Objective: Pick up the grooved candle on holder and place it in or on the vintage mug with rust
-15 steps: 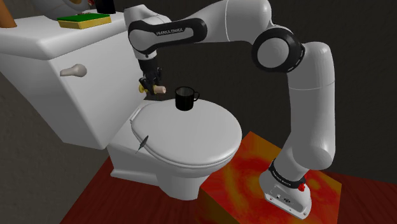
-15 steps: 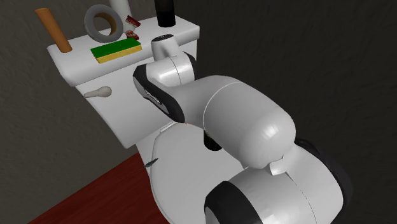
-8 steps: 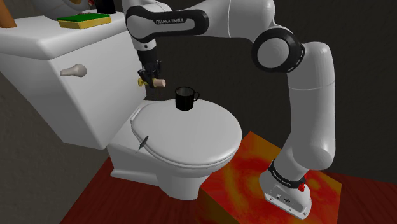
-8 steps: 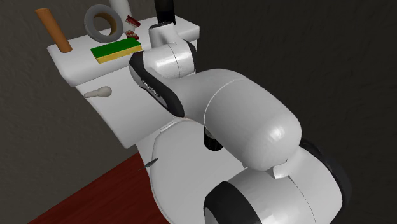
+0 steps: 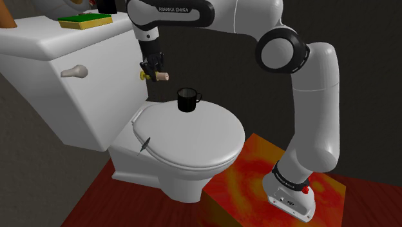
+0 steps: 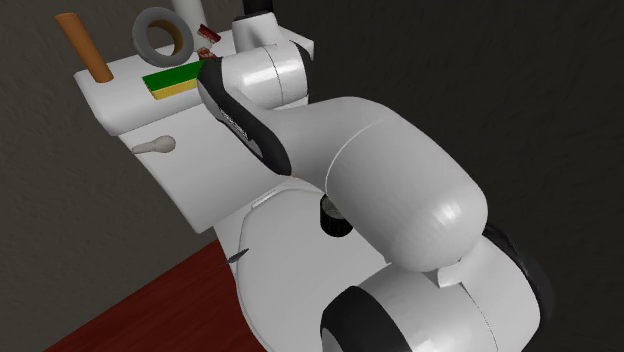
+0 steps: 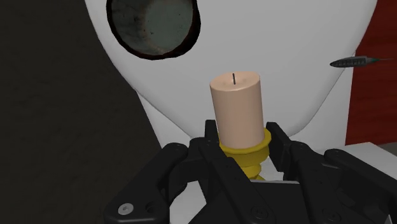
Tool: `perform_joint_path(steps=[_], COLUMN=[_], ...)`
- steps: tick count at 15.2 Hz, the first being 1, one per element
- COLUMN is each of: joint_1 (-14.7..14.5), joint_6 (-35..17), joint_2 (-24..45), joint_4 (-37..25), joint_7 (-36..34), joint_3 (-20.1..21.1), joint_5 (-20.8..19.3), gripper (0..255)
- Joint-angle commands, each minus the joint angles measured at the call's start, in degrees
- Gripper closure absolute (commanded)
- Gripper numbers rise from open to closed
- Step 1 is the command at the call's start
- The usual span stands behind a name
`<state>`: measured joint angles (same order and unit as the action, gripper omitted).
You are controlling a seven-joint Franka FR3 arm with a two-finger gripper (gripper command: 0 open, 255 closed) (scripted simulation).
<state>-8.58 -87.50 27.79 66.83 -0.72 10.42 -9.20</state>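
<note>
My gripper (image 5: 152, 68) is shut on a pale peach candle (image 5: 162, 76) with a yellow holder (image 5: 142, 75), held sideways in the air above the back of the toilet lid (image 5: 193, 138). In the wrist view the candle (image 7: 236, 108) with its wick stands between the black fingers (image 7: 213, 137), which clasp the yellow holder (image 7: 245, 153). The dark mug (image 5: 187, 99) stands on the lid, lower than the candle and toward the shoulder view's right. Its rusty open mouth (image 7: 153, 25) lies beyond the candle. In the second exterior view the arm hides most of the mug (image 6: 331, 215).
The toilet tank (image 5: 51, 39) carries a green and yellow sponge (image 5: 85, 20), a tape roll (image 6: 163, 34), an orange stick (image 6: 83, 47) and a dark bottle. A flush lever (image 5: 74, 71) sticks out. A small dark blade-like thing (image 5: 145, 142) lies at the lid's edge. Red floor around.
The arm has lifted the candle higher above the toilet lid, with the grip unchanged. The mug has stayed in place.
</note>
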Motion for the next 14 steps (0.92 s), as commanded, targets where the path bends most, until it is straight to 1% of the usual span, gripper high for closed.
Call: perform_joint_path(steps=[1,4,7,12,14], joint_1=[1.6,4.3,6.7,10.5,10.5], joint_6=[-1.9,-5.1,-7.6,-10.9,-12.4], joint_2=[-3.7,-10.1,-15.7,-24.3,-24.2], joint_4=[5.4,14.8,22.4,33.6,35.0], joint_7=[1.2,3.9,6.8,12.8,12.7], joint_3=[-0.2,-0.8,-1.8,-4.3,-4.4], joint_5=[0.5,1.4,2.1,2.9,2.9], gripper=[255,255,255,255,255])
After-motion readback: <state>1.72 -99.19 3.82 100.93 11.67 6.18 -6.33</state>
